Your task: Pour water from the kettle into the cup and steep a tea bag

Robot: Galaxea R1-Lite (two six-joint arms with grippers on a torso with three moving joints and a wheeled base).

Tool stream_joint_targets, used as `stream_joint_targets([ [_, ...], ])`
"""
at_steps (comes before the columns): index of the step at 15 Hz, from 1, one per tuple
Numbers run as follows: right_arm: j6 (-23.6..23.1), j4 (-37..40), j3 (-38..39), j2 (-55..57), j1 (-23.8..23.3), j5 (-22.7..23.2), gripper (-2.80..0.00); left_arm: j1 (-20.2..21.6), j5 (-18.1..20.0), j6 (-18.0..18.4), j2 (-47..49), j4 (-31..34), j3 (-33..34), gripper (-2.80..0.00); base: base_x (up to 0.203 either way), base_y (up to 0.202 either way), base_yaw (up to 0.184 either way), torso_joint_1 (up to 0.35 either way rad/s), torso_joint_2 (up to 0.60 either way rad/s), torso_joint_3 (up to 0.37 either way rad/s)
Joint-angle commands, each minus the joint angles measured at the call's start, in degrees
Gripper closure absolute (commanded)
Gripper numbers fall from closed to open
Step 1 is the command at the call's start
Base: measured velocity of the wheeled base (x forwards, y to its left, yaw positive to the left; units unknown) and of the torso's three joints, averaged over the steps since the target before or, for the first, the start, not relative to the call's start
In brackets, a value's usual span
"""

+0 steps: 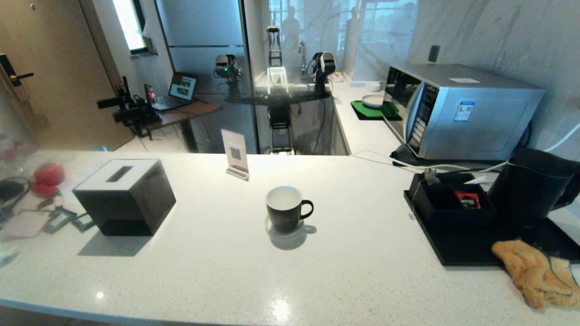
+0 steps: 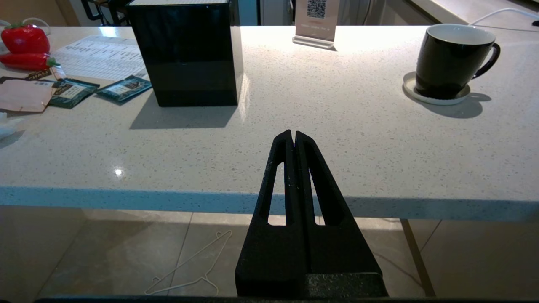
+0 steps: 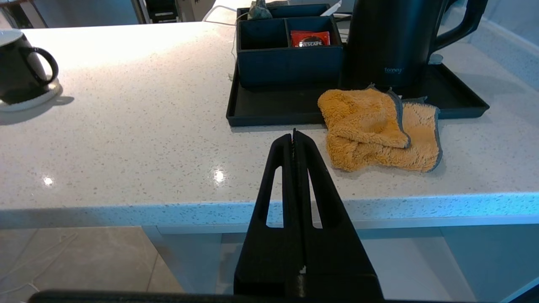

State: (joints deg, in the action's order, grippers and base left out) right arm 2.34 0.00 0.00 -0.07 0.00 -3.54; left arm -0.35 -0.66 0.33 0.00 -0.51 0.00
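Note:
The black cup with a white inside stands on a small white coaster at the middle of the counter. The matte black kettle stands on a black tray at the right. A tea bag lies in the black divided box on that tray. My left gripper is shut and empty, before the counter's front edge, left of the cup. My right gripper is shut and empty, before the front edge near the tray. Neither arm shows in the head view.
A black rectangular tissue box stands at the left. An orange cloth lies over the tray's front corner. A red sachet sits in the divided box. A sign stand, a microwave and sachets are about.

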Motion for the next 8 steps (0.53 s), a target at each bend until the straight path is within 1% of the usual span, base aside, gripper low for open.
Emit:
stream_joint_targets([
  [1,-0.11,-0.21,0.00,0.07,0.00,0.12,0.00,0.00,-0.04,0.02,0.09,-0.02,0.00,0.00,0.000,0.000,0.000,0.000,0.00,0.000],
  [3,-0.05,-0.11,-1.04,0.71,-0.17,0.20,0.00,0.00,-0.04,0.02,0.09,-0.02,0.00,0.00,0.000,0.000,0.000,0.000,0.00,0.000],
  [5,0.09,-0.53,-3.16,4.17,-0.18,-0.15,0.00,0.00,-0.05,0.02,0.09,-0.02,0.00,0.00,0.000,0.000,0.000,0.000,0.00,0.000],
  [6,0.08,-0.86,-4.44,6.04,-0.21,-0.97,0.00,0.00,-0.04,0.02,0.09,-0.02,0.00,0.00,0.000,0.000,0.000,0.000,0.00,0.000],
  [8,0.25,-2.88,-5.96,10.91,-0.73,-4.57,0.00,0.00,-0.11,0.02,0.09,-0.02,0.00,0.00,0.000,0.000,0.000,0.000,0.00,0.000],
])
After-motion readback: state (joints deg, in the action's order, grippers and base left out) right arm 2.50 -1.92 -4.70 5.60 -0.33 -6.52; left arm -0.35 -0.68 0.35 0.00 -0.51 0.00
